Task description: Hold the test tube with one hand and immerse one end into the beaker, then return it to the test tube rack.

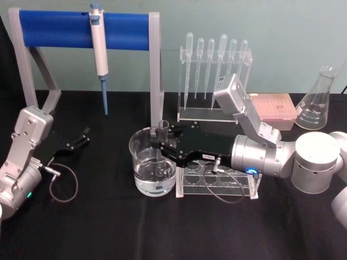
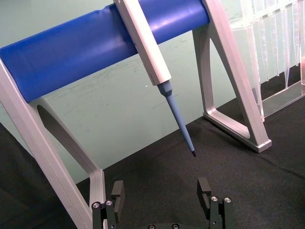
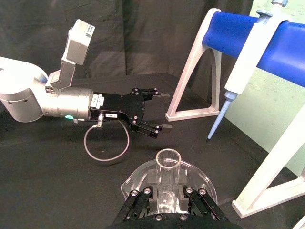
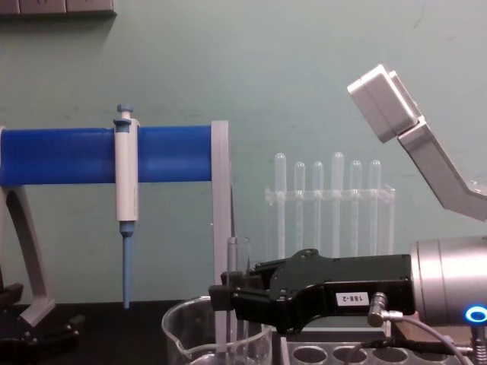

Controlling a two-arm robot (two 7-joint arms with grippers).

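The right gripper (image 1: 161,138) clamps the test tube (image 3: 167,183) upright, with its lower end inside the beaker (image 1: 142,162). The left gripper (image 1: 84,135) rests wide open, well left of the beaker.

The right arm reaches in from the right with its silver wrist (image 1: 255,154) level and its ring lit blue. The right gripper (image 1: 161,142) has its 2 fingers clamped on the upright test tube (image 1: 164,128). The left gripper (image 1: 81,138) sits low at the left, its 2 fingers spread apart.
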